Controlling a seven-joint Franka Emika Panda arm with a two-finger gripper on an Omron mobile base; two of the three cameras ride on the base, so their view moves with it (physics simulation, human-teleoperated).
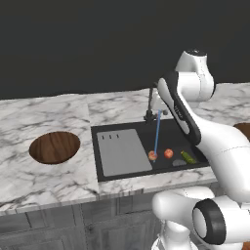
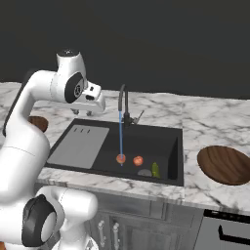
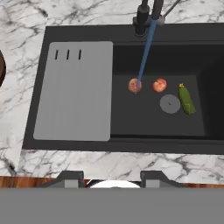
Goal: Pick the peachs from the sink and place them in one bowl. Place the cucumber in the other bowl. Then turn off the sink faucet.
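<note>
Arrangement before the first pick. The tool hangs high over the sink, above the drainboard side, with its jaws open and nothing between them. Both peachs lie on the basin floor: the first peach sits under the stream from the sink faucet, and the second peach lies just beside it, away from the drainboard. The cucumber lies farther along the same way, next to the drain, its long axis running roughly from the faucet wall toward the near wall. All three things thus lie below the tool and off to the side away from the drainboard, so the approach is judged to be a sidelong shift followed by a descent. One wooden bowl rests on the desk left of the sink, another bowl on its right.
</note>
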